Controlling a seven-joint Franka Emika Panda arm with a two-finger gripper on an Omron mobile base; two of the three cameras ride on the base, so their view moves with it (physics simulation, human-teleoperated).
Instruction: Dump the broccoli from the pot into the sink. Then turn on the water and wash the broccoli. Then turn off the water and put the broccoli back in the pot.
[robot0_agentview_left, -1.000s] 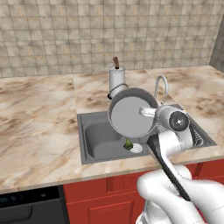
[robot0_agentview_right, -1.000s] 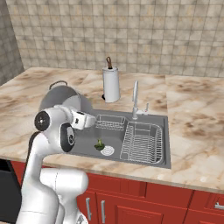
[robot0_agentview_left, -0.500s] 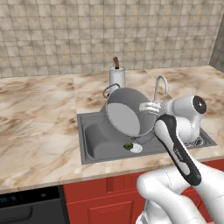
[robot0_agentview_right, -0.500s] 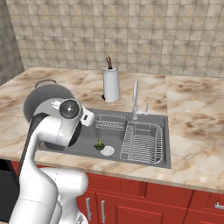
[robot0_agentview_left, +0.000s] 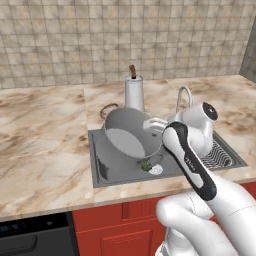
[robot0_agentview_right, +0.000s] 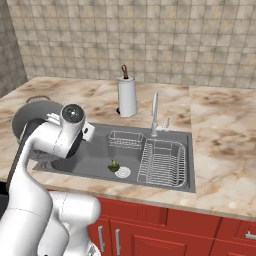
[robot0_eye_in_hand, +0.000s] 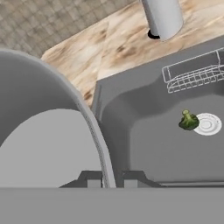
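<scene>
The gripper is clamped on the rim of the pot, tilted; it should be set upright on the counter before release. The pot looks empty; the broccoli lies ahead of the fingers in the sink, beside the drain

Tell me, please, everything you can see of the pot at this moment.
The pot is a large round stockpot of plain grey metal, with a loop handle showing on its far side. It is empty: its pale flat bottom shows through the open mouth. It is held tilted over the left end of the sink, mouth facing mostly upward. The gripper has its jaws closed on the rim, one fingertip on either side of the wall. Nothing else touches it.
</scene>
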